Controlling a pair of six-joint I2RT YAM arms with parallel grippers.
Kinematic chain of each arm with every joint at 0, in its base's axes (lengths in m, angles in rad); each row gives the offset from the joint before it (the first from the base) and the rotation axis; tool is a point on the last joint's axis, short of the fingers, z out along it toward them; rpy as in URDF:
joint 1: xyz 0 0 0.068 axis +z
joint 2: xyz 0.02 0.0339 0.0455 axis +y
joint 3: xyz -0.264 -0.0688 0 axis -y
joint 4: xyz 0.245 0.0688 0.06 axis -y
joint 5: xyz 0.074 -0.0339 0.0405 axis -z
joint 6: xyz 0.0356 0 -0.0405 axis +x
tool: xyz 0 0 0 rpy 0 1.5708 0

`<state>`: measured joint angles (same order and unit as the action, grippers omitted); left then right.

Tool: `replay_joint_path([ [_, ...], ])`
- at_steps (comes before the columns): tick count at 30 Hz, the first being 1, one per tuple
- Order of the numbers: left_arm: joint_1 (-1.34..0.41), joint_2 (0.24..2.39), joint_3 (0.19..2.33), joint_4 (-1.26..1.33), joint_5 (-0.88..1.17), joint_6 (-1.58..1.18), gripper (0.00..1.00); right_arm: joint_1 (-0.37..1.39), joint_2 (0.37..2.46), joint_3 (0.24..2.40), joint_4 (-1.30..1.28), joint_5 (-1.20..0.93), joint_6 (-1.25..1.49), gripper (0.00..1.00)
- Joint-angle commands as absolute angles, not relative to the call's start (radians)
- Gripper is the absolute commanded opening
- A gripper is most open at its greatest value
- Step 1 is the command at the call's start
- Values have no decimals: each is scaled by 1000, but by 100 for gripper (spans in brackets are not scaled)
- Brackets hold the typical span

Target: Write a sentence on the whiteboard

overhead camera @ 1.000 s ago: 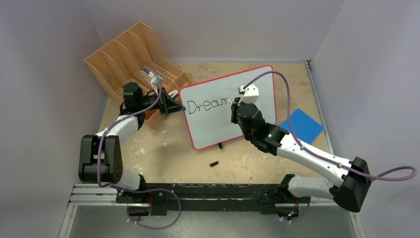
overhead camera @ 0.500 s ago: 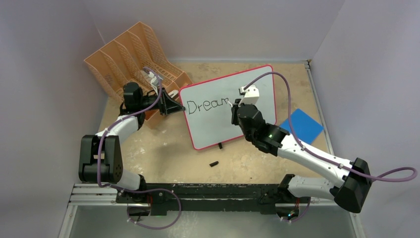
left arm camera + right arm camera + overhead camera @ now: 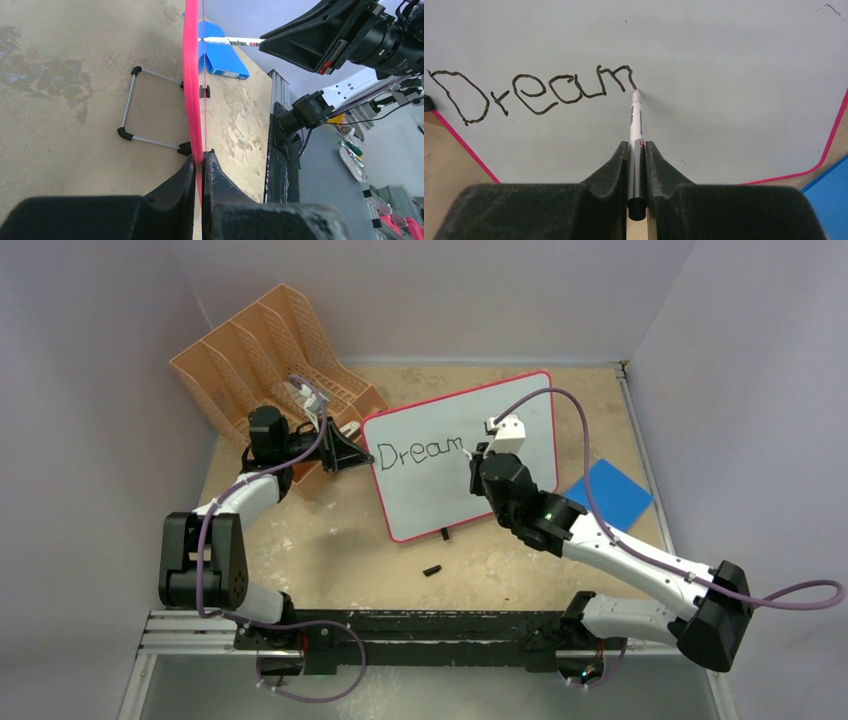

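Observation:
The whiteboard [image 3: 520,405], white with a red-pink frame, stands tilted at the middle of the table. Black letters of the sentence [image 3: 418,452], reading "Dream", run along its upper left [image 3: 534,92]. My right gripper [image 3: 637,145] is shut on a white-and-black marker [image 3: 636,135], and the marker's tip touches the board just after the last letter. My left gripper [image 3: 200,162] is shut on the whiteboard's red frame [image 3: 191,75] at its left edge [image 3: 368,452]. The marker [image 3: 235,41] also shows in the left wrist view, meeting the board's face.
An orange mesh file rack [image 3: 265,355] stands at the back left, just behind my left gripper. A blue square pad [image 3: 610,492] lies right of the board. A small black cap [image 3: 432,569] lies on the table in front of the board. The board's wire stand [image 3: 131,107] rests behind it.
My right gripper has shifted slightly to the right along the board with the marker, extending the last letter. The left arm has not moved.

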<state>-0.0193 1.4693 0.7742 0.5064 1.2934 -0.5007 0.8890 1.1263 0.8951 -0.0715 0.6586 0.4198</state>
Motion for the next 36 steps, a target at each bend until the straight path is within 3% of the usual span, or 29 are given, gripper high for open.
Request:
replay_joint_path([
  [1, -32, 1445, 796, 514, 1318, -457, 0, 884, 1089, 906, -60, 646, 416, 0],
  [36, -32, 1445, 798, 511, 1317, -454, 0, 828, 1089, 885, 64, 654, 362, 0],
])
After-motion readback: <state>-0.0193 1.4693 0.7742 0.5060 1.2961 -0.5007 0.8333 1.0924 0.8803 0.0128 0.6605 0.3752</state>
